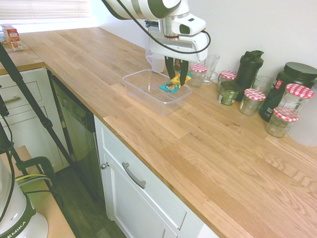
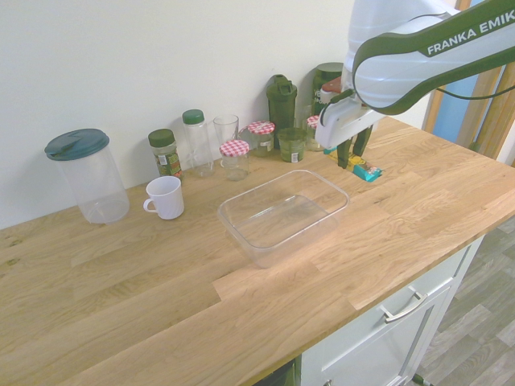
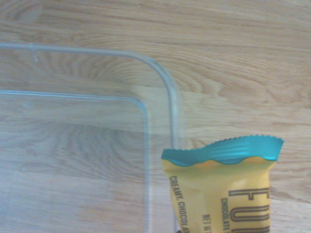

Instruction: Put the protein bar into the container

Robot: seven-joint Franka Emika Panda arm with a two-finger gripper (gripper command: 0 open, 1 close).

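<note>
Near: clear container (image 2: 283, 221) sits on the wooden counter (image 2: 386, 241), center of 2nd ext. view. Gripper (image 2: 352, 161), upper right, has fingers clamped on the protein bar (image 2: 366, 171), held up, prob. just beside the container's rim. Behind, upper middle: jars w/ red-checkered lids (image 2: 235, 161).

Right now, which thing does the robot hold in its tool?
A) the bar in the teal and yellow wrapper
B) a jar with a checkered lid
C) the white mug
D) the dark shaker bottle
A, because the bar is pinched between the fingers of the tool, while mug, jars and shaker stand on the counter.
</note>
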